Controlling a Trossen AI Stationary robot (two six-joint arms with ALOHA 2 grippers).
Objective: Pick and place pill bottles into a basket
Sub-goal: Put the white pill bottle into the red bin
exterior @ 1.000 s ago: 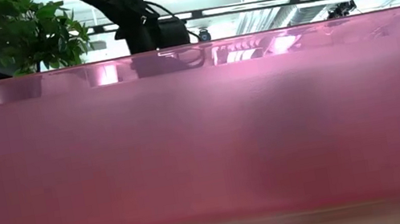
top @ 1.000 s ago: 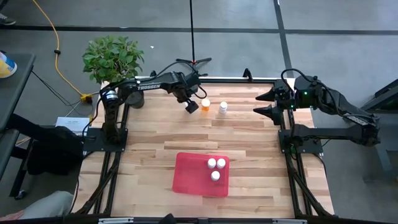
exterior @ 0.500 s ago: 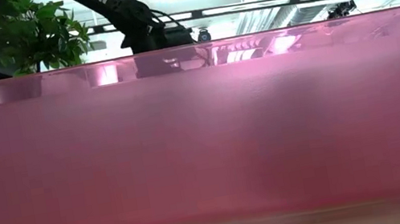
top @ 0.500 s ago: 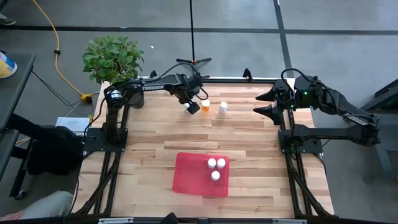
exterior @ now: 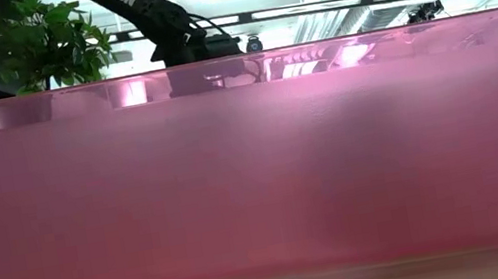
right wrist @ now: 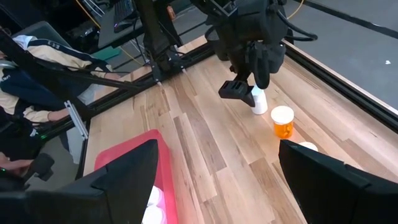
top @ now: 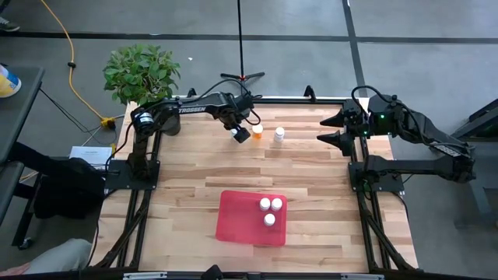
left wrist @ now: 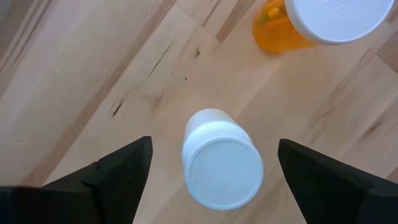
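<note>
Two dark arms are seen over a wooden table (top: 311, 179), and the red-pink basket (top: 237, 218) is set on the table's near half, towards the middle. In the low view the basket's translucent wall (exterior: 254, 169) fills nearly the whole picture. A leafy potted plant (top: 140, 71) is stood on the table at the far left corner. The left gripper (top: 240, 133) is lowered at the far middle of the table, with its fingers spread wide apart on either side of an upright white pill bottle (left wrist: 222, 160); no contact with the bottle can be made out. The right gripper (top: 333, 128) is held at the far right edge, its fingers also parted and nothing between them. Three white-capped pill bottles (top: 269, 208) are stood close together in the basket's right part. An orange pill bottle (top: 257, 131) is placed just beside the left gripper, and another white pill bottle (top: 278, 135) is set close to its right. In the right wrist view a seated person (right wrist: 37, 68) is partly shown beyond the table.
</note>
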